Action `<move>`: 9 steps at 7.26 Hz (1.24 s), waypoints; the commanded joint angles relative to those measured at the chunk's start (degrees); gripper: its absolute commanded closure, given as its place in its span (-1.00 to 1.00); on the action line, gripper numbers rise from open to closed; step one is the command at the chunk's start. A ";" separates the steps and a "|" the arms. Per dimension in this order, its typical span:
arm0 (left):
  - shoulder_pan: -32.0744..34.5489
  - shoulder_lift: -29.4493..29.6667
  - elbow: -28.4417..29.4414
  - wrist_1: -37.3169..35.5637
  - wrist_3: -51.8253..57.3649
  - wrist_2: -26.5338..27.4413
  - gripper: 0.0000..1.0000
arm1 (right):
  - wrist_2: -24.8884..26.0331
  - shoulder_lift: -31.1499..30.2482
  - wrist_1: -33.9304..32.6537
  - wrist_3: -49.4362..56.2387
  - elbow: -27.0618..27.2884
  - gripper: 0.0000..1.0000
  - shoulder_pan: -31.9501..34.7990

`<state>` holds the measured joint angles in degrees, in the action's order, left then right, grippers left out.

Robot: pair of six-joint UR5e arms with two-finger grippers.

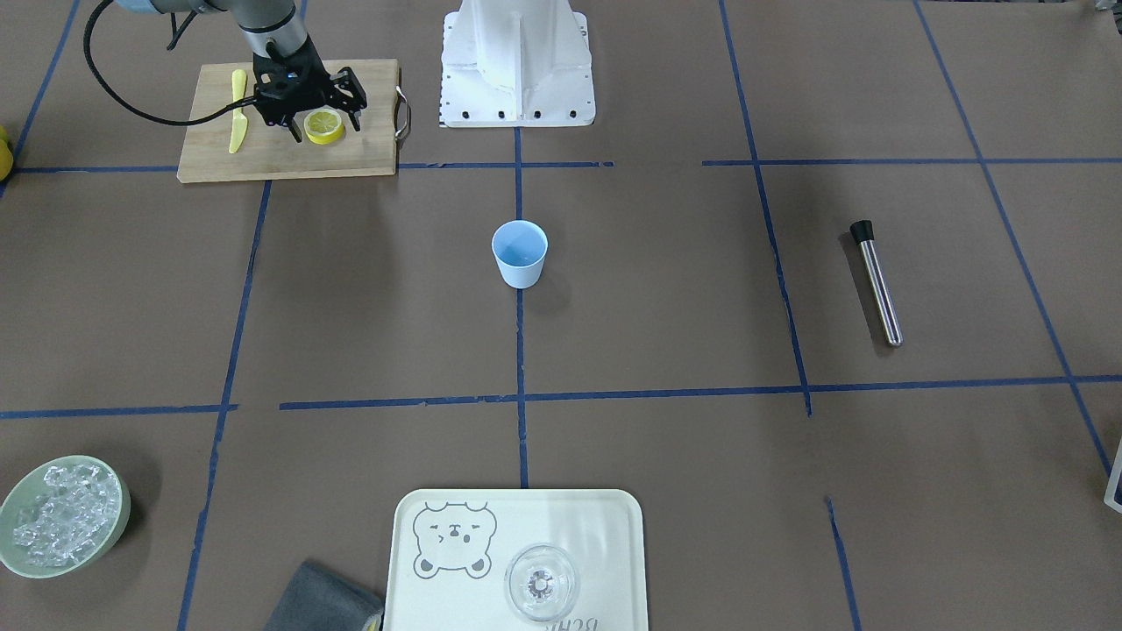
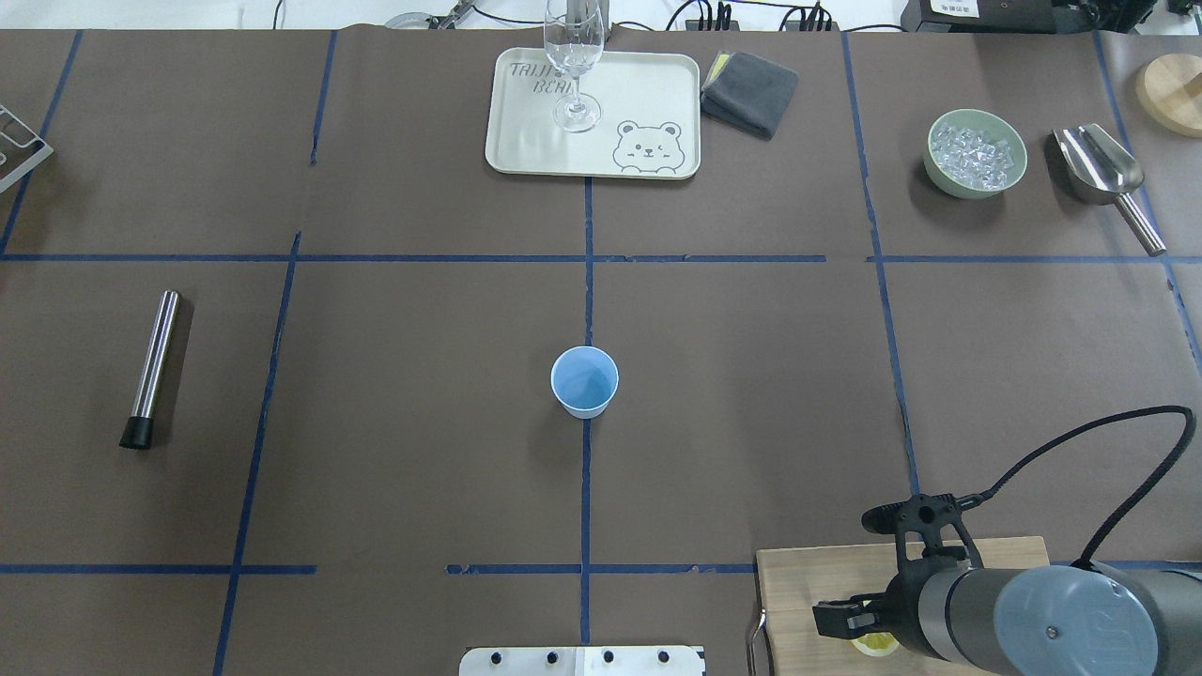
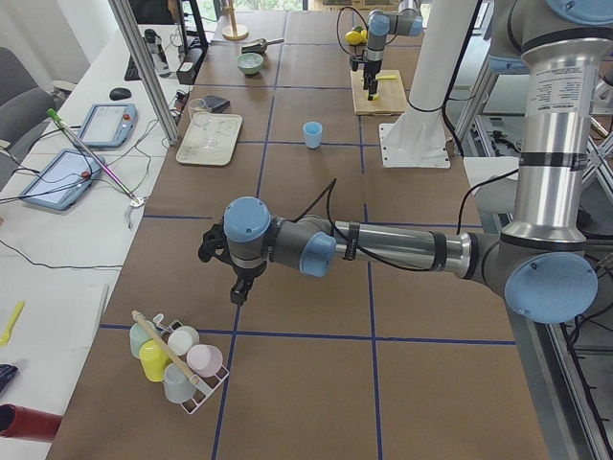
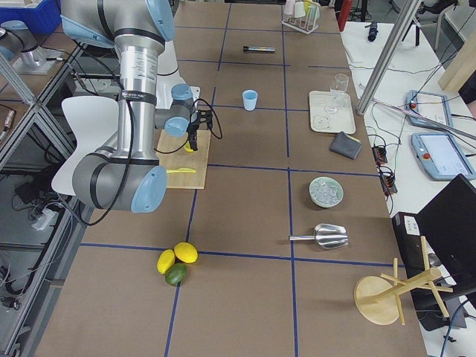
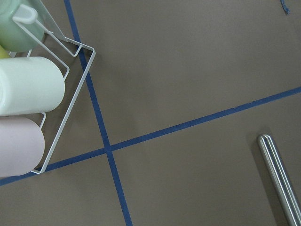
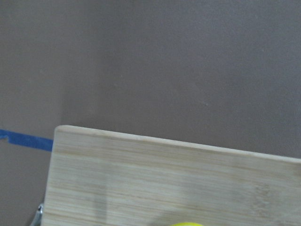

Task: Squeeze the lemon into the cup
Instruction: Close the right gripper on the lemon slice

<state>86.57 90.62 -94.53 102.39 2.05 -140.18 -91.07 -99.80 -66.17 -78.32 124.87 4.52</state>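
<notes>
The lemon [image 1: 324, 125], a yellow half with its pale cut face up, lies on the wooden cutting board [image 1: 289, 159]. My right gripper [image 1: 326, 129] is low over the board, open, with one finger on each side of the lemon. In the overhead view the arm hides most of the lemon [image 2: 875, 644]. The light-blue cup [image 1: 519, 252] stands upright at the table's middle [image 2: 584, 380], well away from the board. My left gripper [image 3: 239, 287] hangs over the table's far left end; it is open.
A slim yellow knife [image 1: 237, 123] lies on the board beside the gripper. A steel muddler [image 1: 877, 285], a tray [image 1: 438, 605] with a clear glass [image 1: 541, 583], a bowl of ice [image 1: 61, 517] and a grey cloth [image 2: 748, 91] lie around. A rack of cups [image 5: 28, 94] is below the left wrist.
</notes>
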 commanded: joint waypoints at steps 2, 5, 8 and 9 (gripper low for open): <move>0.00 0.00 -0.22 0.00 -0.03 -0.44 -1.00 | 0.01 -2.59 0.25 -0.87 1.26 -1.00 -0.73; 0.00 0.00 0.04 0.00 0.06 -0.44 -1.00 | 0.63 -2.15 0.17 -2.19 0.21 -1.00 -2.67; 0.00 -0.09 0.05 0.00 0.06 -0.44 -1.00 | 0.72 -1.97 0.08 -2.19 -0.59 -0.93 -3.38; 0.09 -0.09 -0.04 0.00 0.06 -0.44 -1.00 | 0.80 -1.89 0.08 -2.19 -0.59 -0.69 -3.46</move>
<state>86.61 90.53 -94.51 102.39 2.11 -140.63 -90.35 -101.80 -66.08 -80.50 124.37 1.21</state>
